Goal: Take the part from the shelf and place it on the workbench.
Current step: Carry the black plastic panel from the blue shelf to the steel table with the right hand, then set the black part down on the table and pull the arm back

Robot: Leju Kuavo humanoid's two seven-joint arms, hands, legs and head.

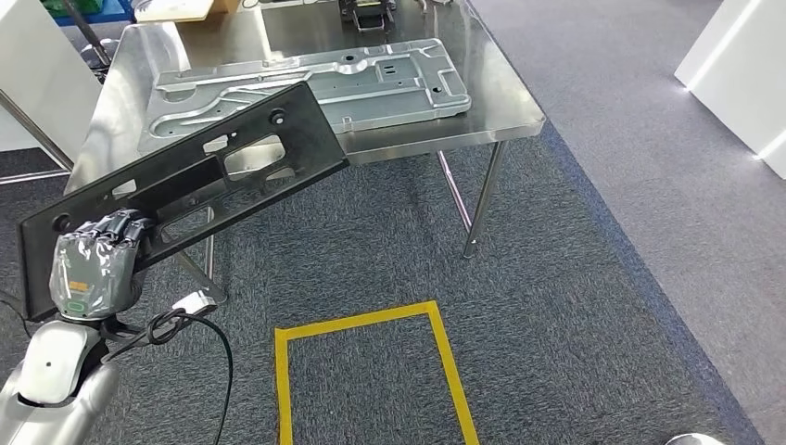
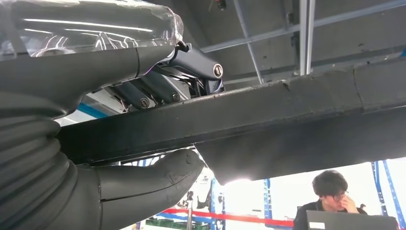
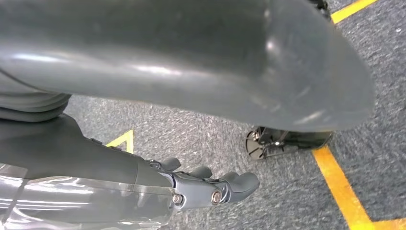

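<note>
Black part point(image 1: 199, 176): long flat plastic panel w/ cutouts and holes, held in the air by the left robot hand point(image 1: 102, 252) near one end. It slants up and away from that end; its far end reaches over the near edge of the table point(image 1: 500, 102), above the surface, not resting on it as far as the head view shows. In the left wrist view the panel point(image 2: 287, 124) runs across as a dark bar, w/ the dark fingers point(image 2: 143, 98) wrapped over one face and the thick thumb point(image 2: 158, 175) pressed on the other, so the grip is firm on the edge.

On the table, just beyond the black part's far end, lies a large grey stamped sheet-metal plate point(image 1: 371, 88), flat, taking up most of the top. Table is bright steel w/ thin legs point(image 1: 482, 204), standing on grey carpet point(image 1: 575, 278).

Right robot hand point(image 3: 210, 189) hangs low over the carpet, holding nothing; fingers lie close together, bent a bit at the tips, and how far they are curled I can't tell.

Yellow tape point(image 1: 371, 324) marks a rectangle on the carpet near the robot. A black cable point(image 1: 199, 329) loops off the left arm. A person point(image 2: 330, 196) sits behind a laptop in the left wrist view's backgrnd.
</note>
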